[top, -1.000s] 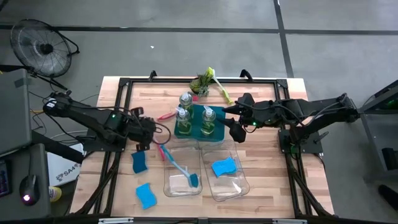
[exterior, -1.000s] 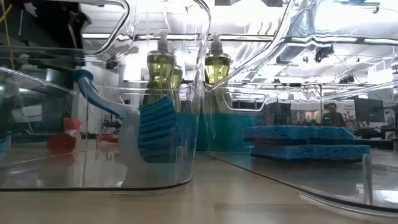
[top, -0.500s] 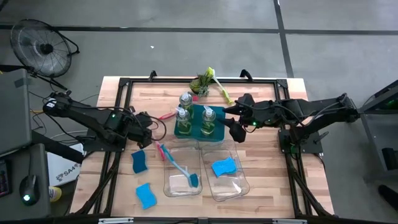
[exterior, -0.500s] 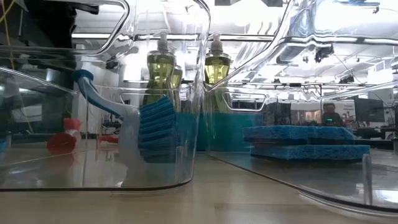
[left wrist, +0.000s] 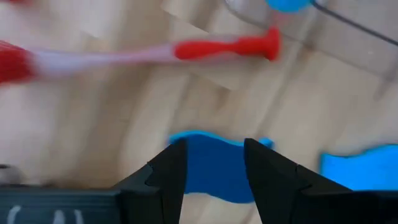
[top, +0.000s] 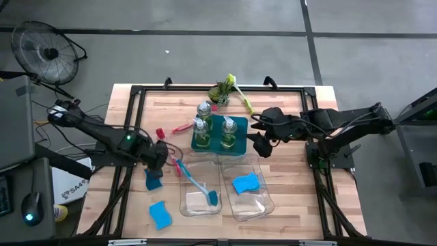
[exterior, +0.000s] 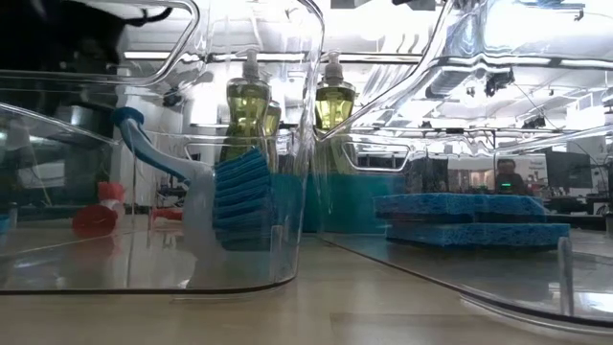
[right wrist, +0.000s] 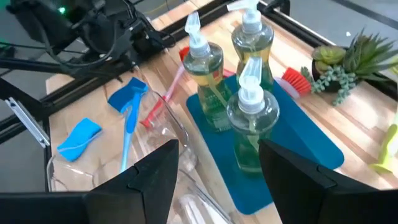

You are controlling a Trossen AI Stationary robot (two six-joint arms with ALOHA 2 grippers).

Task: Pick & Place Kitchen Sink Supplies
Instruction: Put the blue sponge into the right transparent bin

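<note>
From above, the left end effector (top: 156,158) hangs low over the wooden worktop (top: 287,116), right above a blue sponge (top: 153,179) that lies just in front of it, with a red-pink dish brush (top: 179,166) close beside it; a second blue sponge (top: 160,214) lies nearer the worktop's front edge. The right end effector (top: 260,142) hovers just beside the teal tray (top: 213,145), where three soap bottles (top: 228,132) stand; a blue brush (top: 203,188) rests in the left clear bin (top: 186,205) and two more sponges in the right bin (top: 263,203). A small potted plant (top: 222,90) and a yellow-green brush (top: 240,93) sit at the far edge. From table height, the blue brush (exterior: 235,196) leans bristles-down inside the near bin, the soap bottles (exterior: 251,107) stand behind it, and two sponges lie stacked in the other bin; a person shows far off in the room. Past the left wrist, the two dark fingers (left wrist: 171,173) stand partly open, empty, with the blue sponge (left wrist: 214,168) directly between and beyond them, not yet touched, and the red-pink brush (left wrist: 186,51) lying farther out. Past the right wrist, the fingers (right wrist: 146,171) stand apart and hold nothing, with the nearest soap bottle (right wrist: 252,118) framed between them on the tray (right wrist: 314,149).
</note>
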